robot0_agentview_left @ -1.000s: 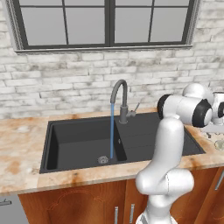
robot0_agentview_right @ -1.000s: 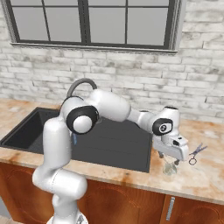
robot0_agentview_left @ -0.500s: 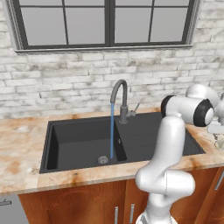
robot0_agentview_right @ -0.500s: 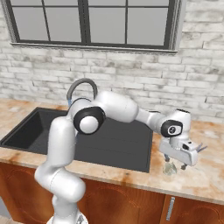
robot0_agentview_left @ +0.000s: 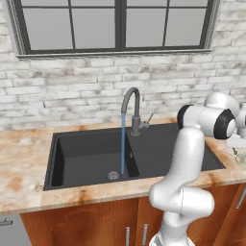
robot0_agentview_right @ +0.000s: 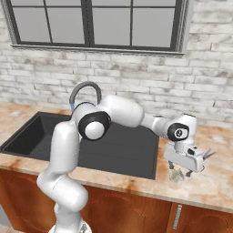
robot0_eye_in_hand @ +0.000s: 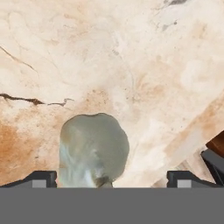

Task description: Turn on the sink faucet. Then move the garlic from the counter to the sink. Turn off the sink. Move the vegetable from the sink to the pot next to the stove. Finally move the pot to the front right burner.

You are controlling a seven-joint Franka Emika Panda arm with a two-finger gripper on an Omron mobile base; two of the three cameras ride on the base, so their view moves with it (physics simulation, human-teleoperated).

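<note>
— Right base view: what stood left of the garlic (robot0_agentview_right: 176,175)?

— The sink (robot0_agentview_right: 132,157), black, set in the counter (robot0_agentview_right: 214,186), with the faucet (robot0_agentview_right: 84,91) behind my arm. In the left base view the faucet ran a blue stream (robot0_agentview_left: 123,144) down to the drain (robot0_agentview_left: 113,175).

— And the garlic itself?

— On the counter just right of the sink. My gripper (robot0_eye_in_hand: 112,177) hung straight above it, fingers (robot0_eye_in_hand: 40,178) spread wide to either side, not touching.

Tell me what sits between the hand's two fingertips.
In the hand view, the grey-green garlic bulb lies on the mottled beige counter between the open hand's fingertips.
</note>
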